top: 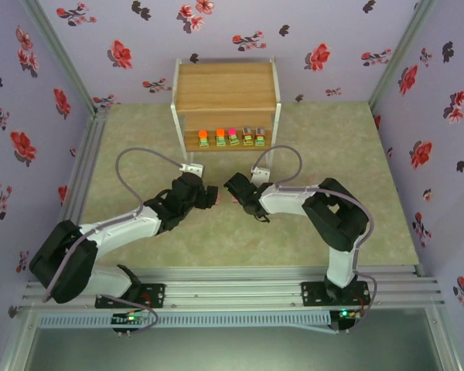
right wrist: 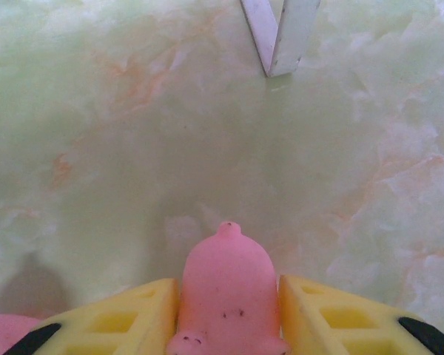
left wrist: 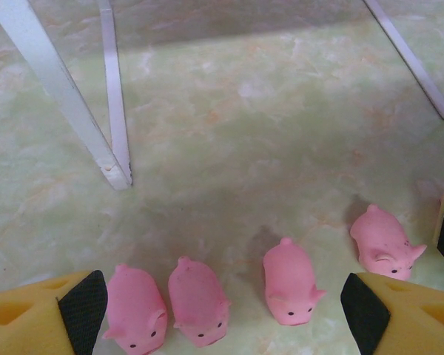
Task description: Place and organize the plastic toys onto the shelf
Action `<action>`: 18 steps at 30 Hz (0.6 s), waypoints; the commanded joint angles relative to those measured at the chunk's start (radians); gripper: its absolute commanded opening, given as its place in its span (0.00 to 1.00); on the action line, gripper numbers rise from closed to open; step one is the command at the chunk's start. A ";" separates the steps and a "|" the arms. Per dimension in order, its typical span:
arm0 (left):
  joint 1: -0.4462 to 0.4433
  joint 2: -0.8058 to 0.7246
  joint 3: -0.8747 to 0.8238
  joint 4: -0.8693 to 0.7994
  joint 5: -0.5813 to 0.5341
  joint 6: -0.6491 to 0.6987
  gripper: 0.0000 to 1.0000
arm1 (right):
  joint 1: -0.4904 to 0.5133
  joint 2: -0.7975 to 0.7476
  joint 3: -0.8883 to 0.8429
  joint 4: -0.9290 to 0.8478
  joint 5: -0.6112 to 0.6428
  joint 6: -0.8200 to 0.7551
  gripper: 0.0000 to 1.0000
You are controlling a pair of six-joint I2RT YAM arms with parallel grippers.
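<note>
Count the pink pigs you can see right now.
5. Four pink pigs stand in a row on the table before the left gripper; the fifth pig sits between the fingers of the right gripper. Others may be hidden.

Pink pig [right wrist: 228,296] pinched in end effector [right wrist: 228,281], white shelf leg [right wrist: 281,33]

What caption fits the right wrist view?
Right gripper clamped on a pink pig, marbled table and white shelf leg beyond.
</note>
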 commanded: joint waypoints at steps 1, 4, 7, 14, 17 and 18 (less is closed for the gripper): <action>0.008 -0.013 0.018 -0.010 0.008 -0.010 0.86 | -0.005 0.013 -0.025 0.024 -0.002 0.002 0.17; 0.008 -0.013 0.018 -0.010 0.009 -0.010 0.87 | -0.007 0.014 -0.027 0.036 -0.011 -0.014 0.16; 0.008 -0.015 0.018 -0.011 0.009 -0.011 0.86 | -0.006 0.009 -0.029 0.044 -0.011 -0.031 0.12; 0.009 -0.011 0.018 -0.008 0.009 -0.011 0.87 | -0.007 -0.040 -0.053 0.059 0.000 -0.071 0.06; 0.009 -0.011 0.017 -0.008 0.009 -0.011 0.87 | -0.007 -0.062 -0.064 0.059 0.001 -0.083 0.01; 0.008 -0.011 0.017 -0.008 0.009 -0.011 0.87 | -0.007 -0.069 -0.067 0.059 0.001 -0.086 0.00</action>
